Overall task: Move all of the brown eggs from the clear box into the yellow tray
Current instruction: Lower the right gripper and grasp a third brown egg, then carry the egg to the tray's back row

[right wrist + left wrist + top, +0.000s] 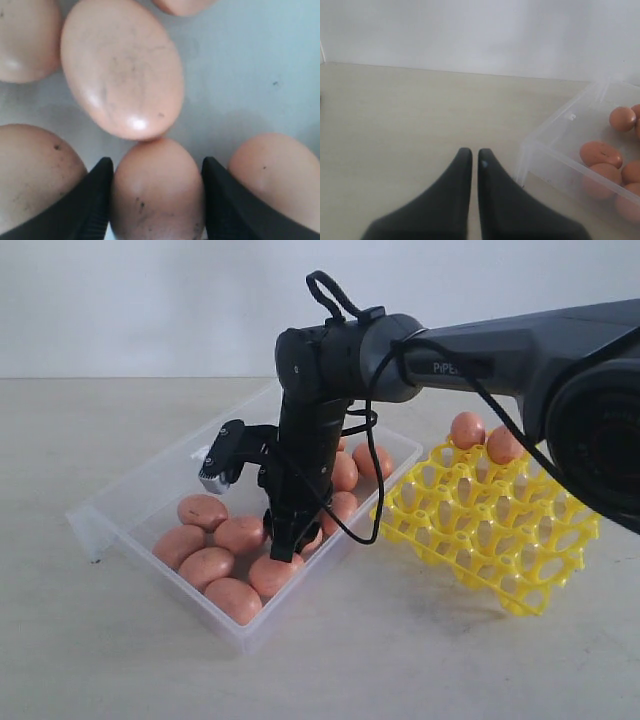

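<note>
The right gripper [156, 167] is closed on one brown egg [157, 195], down in the clear box [105, 515], with more brown eggs [205, 565] lying tight around it. I think this is the grab step. Next it must lift the egg gently, not bump its neighbours, and carry it over to a free spot in the yellow tray [520, 575] beside the box.
</note>
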